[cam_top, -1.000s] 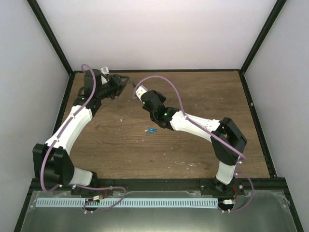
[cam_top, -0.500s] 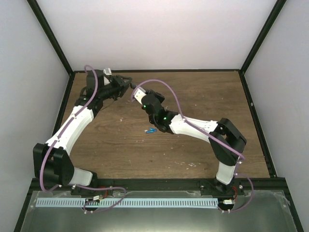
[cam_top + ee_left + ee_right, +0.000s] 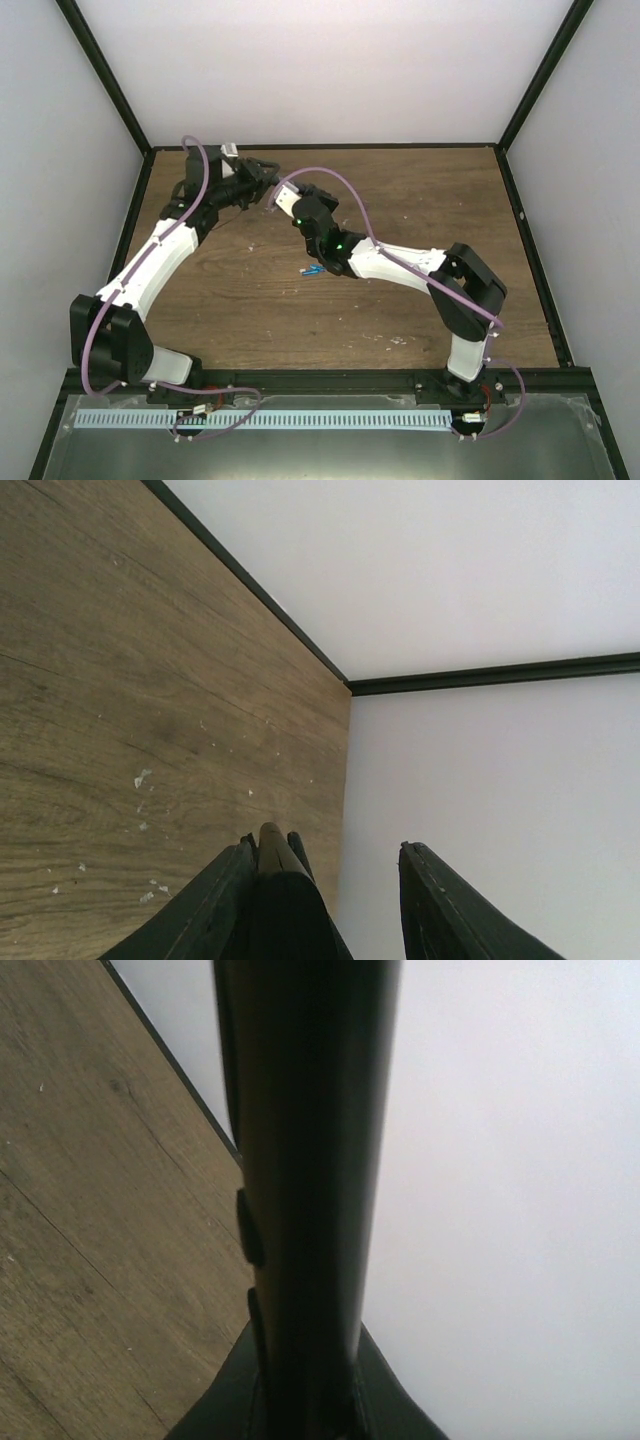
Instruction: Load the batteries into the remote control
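A slim black remote control (image 3: 310,1160) with small side buttons stands lengthwise in my right gripper (image 3: 310,1400), which is shut on its lower end. In the top view that gripper (image 3: 280,195) hovers over the back of the table, just left of the middle. My left gripper (image 3: 260,177) is close beside it, almost touching. In the left wrist view the left gripper (image 3: 328,847) shows a gap between its fingers. A dark rounded piece (image 3: 280,880) lies against its left finger; I cannot tell what it is. The blue batteries (image 3: 314,270) lie together on the wood below the right wrist.
The wooden table (image 3: 400,310) is fenced by a black frame and white walls, and the back wall stands just behind both grippers. Small pale flecks (image 3: 140,778) dot the wood. A metal tray (image 3: 300,440) runs along the near edge behind the arm bases.
My left gripper has swung right toward the right gripper, closing the space between them. The right gripper has turned slightly with the remote. The batteries have not moved.
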